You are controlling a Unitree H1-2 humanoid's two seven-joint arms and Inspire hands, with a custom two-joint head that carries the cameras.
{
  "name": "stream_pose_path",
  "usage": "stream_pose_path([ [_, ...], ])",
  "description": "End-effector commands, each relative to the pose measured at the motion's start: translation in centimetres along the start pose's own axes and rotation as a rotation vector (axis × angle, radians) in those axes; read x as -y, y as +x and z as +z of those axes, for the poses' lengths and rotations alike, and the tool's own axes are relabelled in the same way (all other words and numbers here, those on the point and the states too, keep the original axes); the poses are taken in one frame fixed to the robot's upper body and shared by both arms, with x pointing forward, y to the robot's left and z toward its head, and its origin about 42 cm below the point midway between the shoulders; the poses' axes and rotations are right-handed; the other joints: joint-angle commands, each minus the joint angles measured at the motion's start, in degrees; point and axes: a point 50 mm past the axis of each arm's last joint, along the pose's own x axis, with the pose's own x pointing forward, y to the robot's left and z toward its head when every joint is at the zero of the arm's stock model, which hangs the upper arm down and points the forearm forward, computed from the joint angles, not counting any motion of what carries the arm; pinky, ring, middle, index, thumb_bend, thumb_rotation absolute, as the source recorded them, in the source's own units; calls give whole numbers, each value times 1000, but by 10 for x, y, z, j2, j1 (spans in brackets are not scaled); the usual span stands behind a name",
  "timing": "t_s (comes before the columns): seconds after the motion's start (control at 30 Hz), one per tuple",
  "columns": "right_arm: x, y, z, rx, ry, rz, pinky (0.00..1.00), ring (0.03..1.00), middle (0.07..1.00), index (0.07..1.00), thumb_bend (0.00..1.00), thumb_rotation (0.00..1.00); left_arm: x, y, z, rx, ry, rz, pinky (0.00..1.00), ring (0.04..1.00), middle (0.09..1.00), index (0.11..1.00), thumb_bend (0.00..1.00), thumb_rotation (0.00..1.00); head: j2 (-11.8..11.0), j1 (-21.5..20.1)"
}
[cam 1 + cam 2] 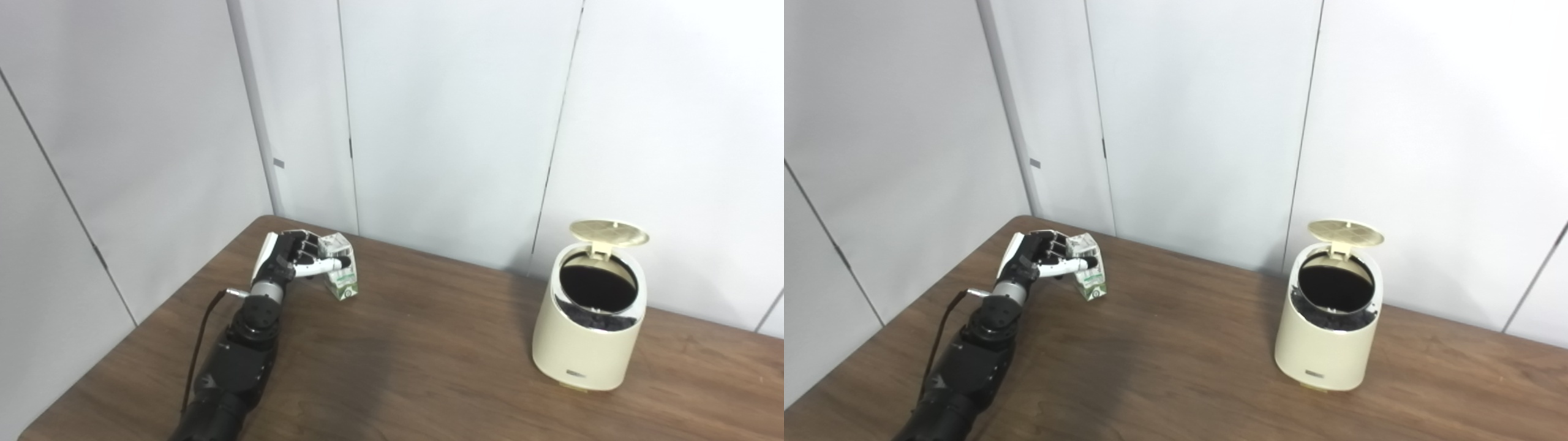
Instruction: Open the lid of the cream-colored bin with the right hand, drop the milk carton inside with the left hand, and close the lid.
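The small white-and-green cardboard milk carton (340, 267) is standing on the brown wood-grain table (429, 349) near its far left corner, tilting slightly. The black-and-white left hand (294, 257) is wrapping around the carton's upper part, its thumb lying across the near face and touching it, so the carton is sitting in its grasp while its base is resting on the tabletop. Well apart to the right, the cream-coloured rounded plastic bin (585, 340) is standing upright with its round cream lid (608, 233) tipping up at the back, showing a dark lining inside. The right hand is lying outside both views.
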Motion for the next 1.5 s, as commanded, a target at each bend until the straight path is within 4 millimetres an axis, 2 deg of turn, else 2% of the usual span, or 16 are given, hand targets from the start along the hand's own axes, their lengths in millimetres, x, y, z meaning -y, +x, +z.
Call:
stream_pose_path([
  [0.0,-21,-9,-5,-28,32,14,417,587,659,626,241,548,-12,6,50,195,11,81,425,492,513,467,520,0,5,-12],
  [0.1,-30,-8,3,-7,13,16,263,420,594,622,234,551,-12,-10,70,300,-6,110,384,457,500,479,507,0,6,-23],
  [0.2,-40,-7,11,5,-1,17,245,409,575,622,234,612,-12,-26,94,422,-18,142,374,446,492,478,504,0,5,-35],
  [0.4,-56,-2,24,14,64,58,313,499,609,628,228,684,-10,-54,137,671,-9,194,356,434,482,488,504,0,3,-57],
  [0.53,-68,2,25,23,97,87,387,558,622,615,97,526,4,-71,153,775,-149,153,427,469,474,485,504,0,1,-76],
  [0.73,-83,6,28,56,-14,60,439,595,645,636,125,394,32,-97,164,935,-240,123,410,459,471,494,503,0,-11,-106],
  [0.8,-88,7,31,64,-28,53,389,562,638,641,136,271,40,-105,166,969,-274,114,413,457,471,498,503,0,-14,-118],
  [0.83,-91,8,32,62,-27,51,244,369,540,649,146,174,44,-109,166,982,-289,111,406,455,471,499,503,0,-15,-126],
  [0.9,-95,10,35,60,-34,49,94,169,460,657,166,36,54,-116,167,1005,-314,105,399,452,471,503,503,0,-15,-137],
  [1.0,-99,12,39,64,-59,50,48,107,440,667,185,3,69,-124,166,1036,-341,86,473,452,469,506,503,0,-17,-154],
  [1.03,-101,12,41,67,-63,50,66,138,427,665,191,1,73,-126,166,1034,-353,76,523,464,466,504,503,0,-18,-160],
  [1.1,-103,11,44,62,-73,51,185,325,497,657,192,0,83,-130,165,1020,-385,52,531,475,463,502,502,0,-19,-168],
  [1.13,-104,11,45,57,-78,51,298,454,567,655,207,0,87,-132,165,1011,-401,41,392,430,473,508,502,0,-19,-170],
  [1.17,-105,11,46,53,-82,51,336,497,591,654,212,0,90,-134,165,1003,-416,30,345,415,477,511,501,0,-19,-172],
  [1.3,-108,9,52,38,-56,41,269,421,529,665,248,0,105,-141,165,983,-455,-1,359,428,479,506,502,0,-18,-183],
  [1.47,-111,7,53,47,-60,36,431,584,653,661,278,0,118,-141,166,973,-465,-22,437,461,467,502,502,0,-18,-194],
])
